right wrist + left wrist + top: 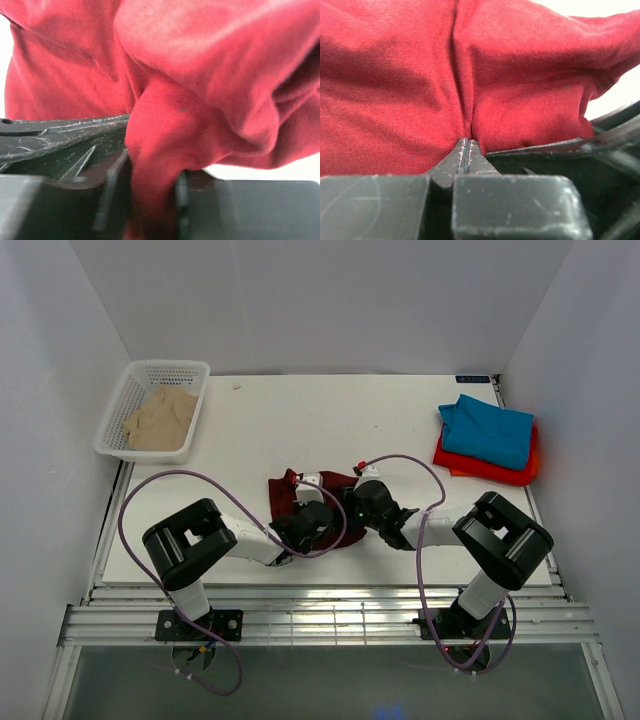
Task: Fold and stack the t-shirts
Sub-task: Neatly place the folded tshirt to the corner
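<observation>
Nearest to the top camera, at 6 o'clock: metal rail [320, 625] carrying both arm bases, with left arm [185, 540] and right arm [505, 535] bent inward toward each other. Around everything, plain white walls [320, 300] at 9, 12 and 3 o'clock. Between them, white table [330, 420], flat and matte.

At 2 o'clock on it, folded teal-blue t-shirt [490, 430] lying on top of red-orange t-shirt [485, 473], with only the edges of the lower one showing. At 10 o'clock, white mesh basket [118, 420] with beige t-shirt [160, 418] crumpled inside. Near the centre, a little toward 6 o'clock, maroon t-shirt [285, 495] bunched on the table, partly hidden under both wrists.

Over its middle, left gripper [305, 523]; just beside, at 3 o'clock of it, right gripper [365, 502].

Seen from the left wrist camera: fingers [447, 167] pressed fully together, with a crease of the cloth running down into the tips, so a thin fold pinched there. Seen from the right wrist camera: fingers [112, 190] only narrowly apart, with a thick roll of the same cloth clamped between them and bulging above.
</observation>
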Available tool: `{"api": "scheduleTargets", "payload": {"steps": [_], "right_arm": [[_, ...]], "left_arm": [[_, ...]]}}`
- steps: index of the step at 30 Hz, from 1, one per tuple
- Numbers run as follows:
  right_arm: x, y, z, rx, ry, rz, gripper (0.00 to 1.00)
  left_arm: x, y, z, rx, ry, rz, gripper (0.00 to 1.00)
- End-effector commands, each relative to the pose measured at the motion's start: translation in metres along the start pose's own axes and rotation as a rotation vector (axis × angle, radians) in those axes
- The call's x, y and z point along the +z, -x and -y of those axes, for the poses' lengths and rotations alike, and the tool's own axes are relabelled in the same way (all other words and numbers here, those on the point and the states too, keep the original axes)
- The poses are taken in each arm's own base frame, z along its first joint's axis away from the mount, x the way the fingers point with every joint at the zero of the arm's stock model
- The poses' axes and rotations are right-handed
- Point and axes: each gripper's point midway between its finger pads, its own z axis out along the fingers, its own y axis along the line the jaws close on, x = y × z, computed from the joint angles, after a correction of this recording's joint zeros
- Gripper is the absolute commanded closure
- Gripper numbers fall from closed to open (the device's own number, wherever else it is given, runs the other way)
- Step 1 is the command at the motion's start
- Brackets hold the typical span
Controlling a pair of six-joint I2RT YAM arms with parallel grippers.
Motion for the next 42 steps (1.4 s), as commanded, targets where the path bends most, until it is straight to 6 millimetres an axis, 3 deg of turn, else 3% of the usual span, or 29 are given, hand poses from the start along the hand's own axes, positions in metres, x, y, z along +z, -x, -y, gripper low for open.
{"api": "scheduleTargets", "payload": {"steps": [1,2,3,7,9,10,11,12,13,16,17,22,27,29,30,32,33,35,42], "right_arm": [[0.000,-0.049,0.016,-0.042,-0.085,-0.176,0.70],[0.001,-0.052,0.018,-0.045,-0.096,-0.187,0.77],[0.002,-0.054,0.020,-0.048,-0.107,-0.194,0.92],[0.003,-0.054,0.026,-0.070,-0.167,-0.198,0.92],[-0.003,-0.047,0.034,-0.097,-0.220,-0.183,0.92],[-0.007,-0.032,0.029,-0.108,-0.225,-0.149,0.92],[-0.013,-0.031,0.035,-0.125,-0.264,-0.159,0.92],[-0.017,-0.017,0.042,-0.163,-0.315,-0.121,0.92],[-0.021,0.005,0.034,-0.174,-0.315,-0.071,0.92],[-0.035,0.036,0.044,-0.243,-0.395,-0.042,0.92],[-0.038,0.057,0.037,-0.249,-0.396,-0.001,0.92],[-0.051,0.117,0.059,-0.290,-0.468,0.064,0.92],[-0.059,0.168,0.087,-0.338,-0.532,0.105,0.92],[-0.059,0.179,0.098,-0.353,-0.553,0.102,0.92],[-0.061,0.196,0.105,-0.368,-0.564,0.120,0.92],[-0.059,0.210,0.116,-0.377,-0.577,0.119,0.92],[-0.063,0.230,0.123,-0.386,-0.577,0.142,0.92],[-0.062,0.245,0.132,-0.391,-0.587,0.150,0.92],[-0.082,0.329,0.172,-0.432,-0.610,0.225,0.92]], "left_arm": [[-0.014,-0.003,0.033,-0.035,-0.127,-0.040,1.00],[-0.014,-0.002,0.034,-0.037,-0.131,-0.040,1.00],[-0.014,-0.002,0.035,-0.038,-0.135,-0.039,1.00],[-0.020,0.004,0.042,-0.026,-0.163,-0.026,1.00],[-0.029,0.023,0.045,-0.021,-0.177,0.018,1.00],[-0.034,0.031,0.045,-0.008,-0.180,0.038,1.00],[-0.039,0.040,0.042,-0.008,-0.168,0.065,1.00],[-0.050,0.056,0.041,-0.013,-0.170,0.091,1.00],[-0.055,0.066,0.040,-0.002,-0.162,0.110,1.00],[-0.078,0.098,0.035,-0.007,-0.157,0.175,1.00],[-0.084,0.104,0.034,-0.011,-0.158,0.190,1.00],[-0.118,0.131,0.017,-0.061,-0.164,0.259,1.00],[-0.129,0.127,-0.012,-0.070,-0.083,0.250,1.00],[-0.130,0.123,-0.022,-0.072,-0.053,0.251,1.00],[-0.133,0.123,-0.025,-0.083,-0.048,0.252,1.00],[-0.132,0.117,-0.032,-0.086,-0.032,0.245,1.00],[-0.132,0.115,-0.034,-0.096,-0.027,0.241,1.00],[-0.130,0.108,-0.039,-0.099,-0.012,0.230,1.00],[-0.121,0.081,-0.053,-0.101,0.044,0.159,1.00]]}}
